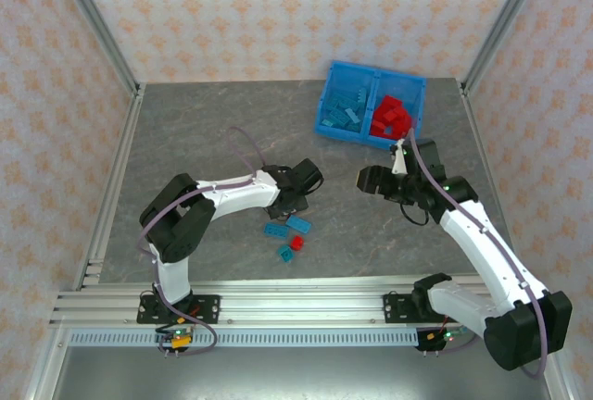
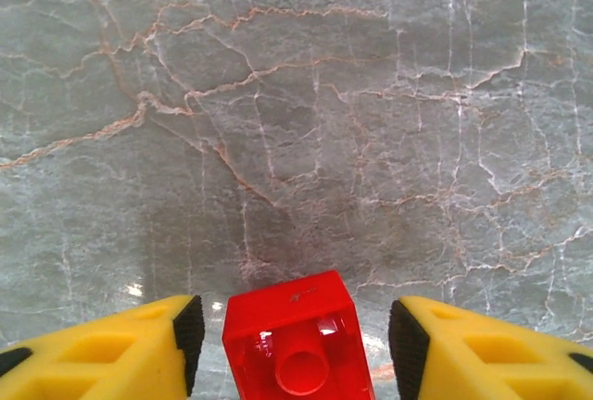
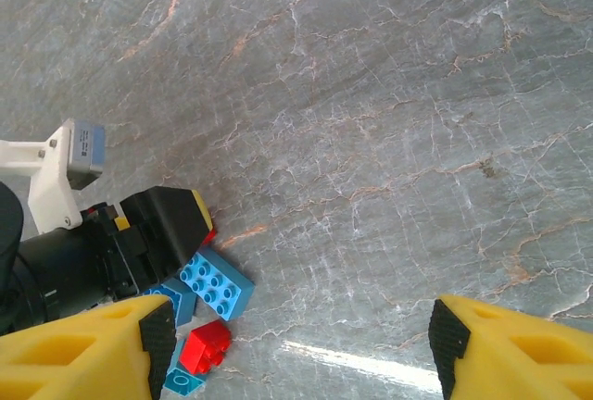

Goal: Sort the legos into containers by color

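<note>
**Left wrist view.** The left claw (image 2: 296, 337) has two yellow fingers (image 2: 102, 354) with black pads. They flank a red brick (image 2: 292, 326) lying on the grey marbled surface (image 2: 296, 94). A thin gap shows on each side, so the jaws stand narrow around the brick without touching it.

**Right wrist view.** The jaws of the right claw (image 3: 301, 335) are wide apart, with nothing between them and bare surface beneath. At lower left, a light blue brick (image 3: 216, 284) and a small red piece (image 3: 206, 344) lie just beside the other arm's black tip.

**Top view.** Both claws hang over mid-surface, apart from each other. A loose cluster (image 1: 287, 238) of three blue legos and one red lies just in front of the left claw. The blue bin (image 1: 357, 71) sits at the back, just right of centre. Its left compartment holds the sorted blue bricks (image 1: 345, 111) and its right compartment holds the sorted red bricks (image 1: 392, 118).
</note>
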Action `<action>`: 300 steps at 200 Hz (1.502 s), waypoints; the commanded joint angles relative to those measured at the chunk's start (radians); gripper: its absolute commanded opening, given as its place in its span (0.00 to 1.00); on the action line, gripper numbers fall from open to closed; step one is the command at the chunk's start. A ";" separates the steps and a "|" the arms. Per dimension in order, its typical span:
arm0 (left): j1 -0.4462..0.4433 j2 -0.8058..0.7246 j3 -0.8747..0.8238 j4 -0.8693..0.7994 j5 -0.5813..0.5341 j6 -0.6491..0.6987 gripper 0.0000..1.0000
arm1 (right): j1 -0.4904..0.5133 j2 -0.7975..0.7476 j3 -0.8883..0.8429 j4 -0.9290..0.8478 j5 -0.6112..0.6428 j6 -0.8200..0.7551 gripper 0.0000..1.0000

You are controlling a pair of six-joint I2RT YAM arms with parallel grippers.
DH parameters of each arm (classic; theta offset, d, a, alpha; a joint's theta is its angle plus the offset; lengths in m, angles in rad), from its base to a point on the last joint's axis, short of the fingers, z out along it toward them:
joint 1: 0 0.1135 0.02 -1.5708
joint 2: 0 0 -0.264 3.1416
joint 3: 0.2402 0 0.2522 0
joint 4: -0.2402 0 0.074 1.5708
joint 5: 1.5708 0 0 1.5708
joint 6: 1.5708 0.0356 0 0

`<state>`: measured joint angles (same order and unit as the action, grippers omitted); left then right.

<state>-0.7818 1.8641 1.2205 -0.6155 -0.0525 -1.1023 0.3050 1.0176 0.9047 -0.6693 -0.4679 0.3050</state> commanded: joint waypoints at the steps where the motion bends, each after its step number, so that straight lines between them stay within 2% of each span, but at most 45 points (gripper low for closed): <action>1: -0.002 0.018 -0.001 0.007 -0.008 -0.033 0.53 | 0.002 -0.020 0.003 -0.032 0.022 -0.004 0.74; 53: -0.003 0.025 -0.022 0.024 -0.001 -0.027 0.48 | 0.003 -0.047 0.017 -0.033 0.020 0.014 0.74; 93: -0.002 0.002 -0.047 0.059 -0.006 -0.034 0.31 | 0.003 -0.072 0.041 -0.069 -0.012 0.002 0.74; 112: -0.003 -0.046 -0.032 0.045 -0.052 -0.023 0.30 | 0.003 -0.091 0.049 -0.088 -0.067 -0.019 0.74; 138: -0.006 -0.097 0.067 0.016 -0.103 0.057 0.30 | 0.003 -0.114 0.054 -0.088 -0.206 -0.018 0.74; 152: -0.008 -0.098 0.156 0.014 -0.115 0.114 0.29 | 0.003 -0.116 0.073 -0.092 -0.275 -0.009 0.74; 165: -0.015 -0.082 0.250 0.015 -0.134 0.154 0.29 | 0.003 -0.123 0.095 -0.105 -0.278 -0.003 0.74; 177: -0.017 -0.052 0.343 0.016 -0.151 0.177 0.29 | 0.003 -0.146 0.116 -0.123 -0.207 0.005 0.74; 204: -0.024 0.039 0.556 0.091 -0.195 0.245 0.29 | 0.003 -0.232 0.129 -0.156 0.047 0.043 0.74; 230: -0.039 0.219 0.781 0.195 -0.250 0.355 0.29 | 0.003 -0.325 0.101 -0.152 0.166 0.077 0.76; 258: -0.046 0.441 1.058 0.311 -0.204 0.501 0.29 | 0.003 -0.381 0.078 -0.169 0.190 0.102 0.76; 300: -0.048 0.819 1.584 0.347 -0.149 0.720 0.28 | 0.004 -0.420 0.052 -0.200 0.176 0.120 0.77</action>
<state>-0.8249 2.5599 2.5912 -0.3309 -0.2131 -0.5602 0.3054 0.6109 0.9779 -0.8276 -0.3210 0.3992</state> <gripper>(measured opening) 0.320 0.766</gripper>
